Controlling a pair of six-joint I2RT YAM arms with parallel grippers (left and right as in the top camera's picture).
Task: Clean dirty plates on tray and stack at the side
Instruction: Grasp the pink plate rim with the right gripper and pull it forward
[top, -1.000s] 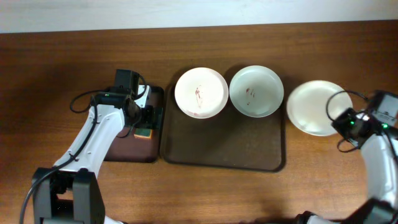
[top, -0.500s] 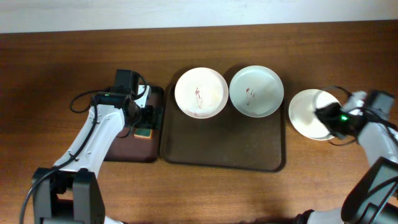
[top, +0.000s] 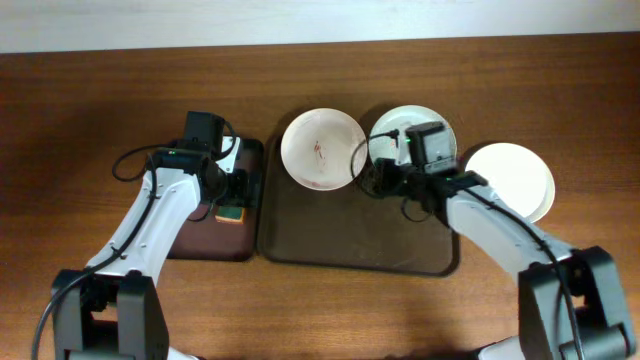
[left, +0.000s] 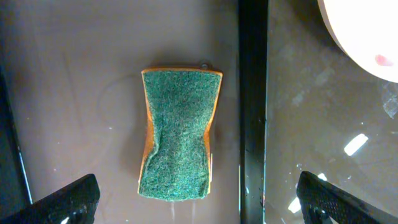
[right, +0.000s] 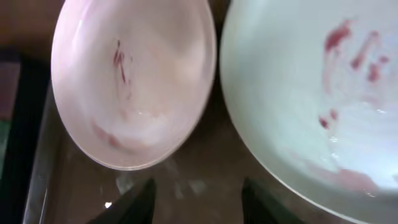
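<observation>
Found two smeared plates (top: 322, 149) side by side at the 12 o'clock end of the tray (top: 360, 240), with a clean plate (top: 510, 180) on the counter (top: 100, 80) at the tray's 3 o'clock. Held the left gripper (left: 198, 202) wide open and empty above a green sponge (left: 180, 134) on the small dark tray (left: 74, 93) at 9 o'clock. Held the right gripper (right: 199, 202) open too, grasping nothing, low over the tray between both smeared plates.

From overhead, the right arm (top: 490, 220) hides most of the middle plate (top: 425, 114). The right wrist view is blurred (smears readable, rims soft) and crops both plates at its edges. The left plate (left: 364, 31) shows only as a corner, upper right of the left wrist view.
</observation>
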